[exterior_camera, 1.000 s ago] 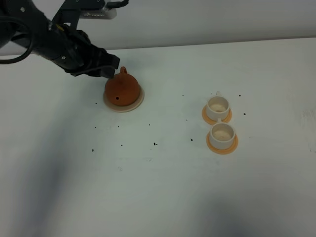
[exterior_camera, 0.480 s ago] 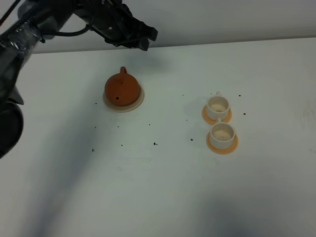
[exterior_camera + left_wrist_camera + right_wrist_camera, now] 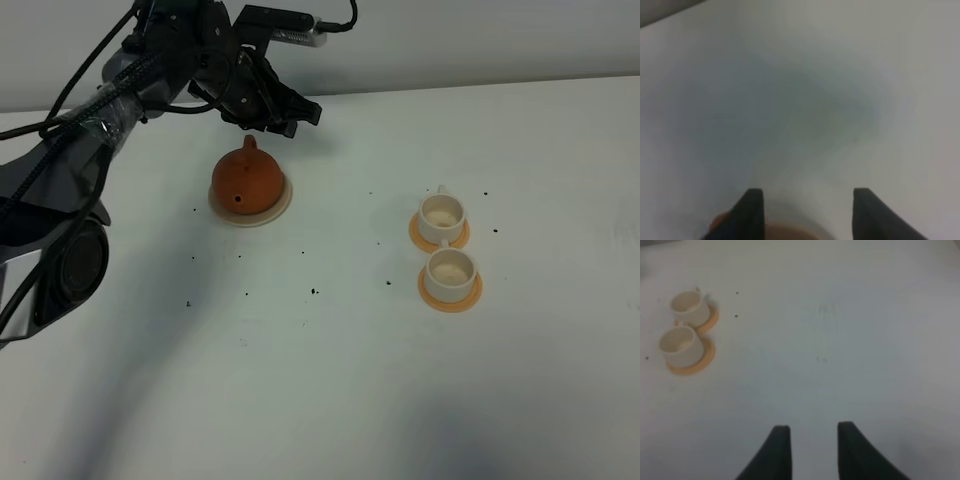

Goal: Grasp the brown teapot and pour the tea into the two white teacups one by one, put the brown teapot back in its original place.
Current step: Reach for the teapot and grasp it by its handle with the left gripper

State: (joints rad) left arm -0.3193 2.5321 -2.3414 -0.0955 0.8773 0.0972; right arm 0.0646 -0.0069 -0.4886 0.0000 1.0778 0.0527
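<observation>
The brown teapot (image 3: 247,180) stands upright, lid on, on its cream saucer (image 3: 284,204), the original place, at the table's left. My left gripper (image 3: 296,113) hovers behind and above it, apart from it. In the left wrist view this gripper (image 3: 807,200) is open with nothing between its fingers, and a sliver of the teapot (image 3: 790,234) shows below. The two white teacups (image 3: 441,215) (image 3: 450,270) sit on orange coasters at the right, also seen as teacups (image 3: 687,306) (image 3: 681,345) in the right wrist view. My right gripper (image 3: 810,440) is open over bare table. The tea is hidden.
Small dark specks (image 3: 314,291) dot the white table between the teapot and the cups. The left arm (image 3: 70,170) stretches along the left side of the table. The table's back edge (image 3: 470,85) meets a pale wall.
My left gripper has come down and swung to the back right of the pot. The teapot stayed on its saucer, and the cups have not moved.
</observation>
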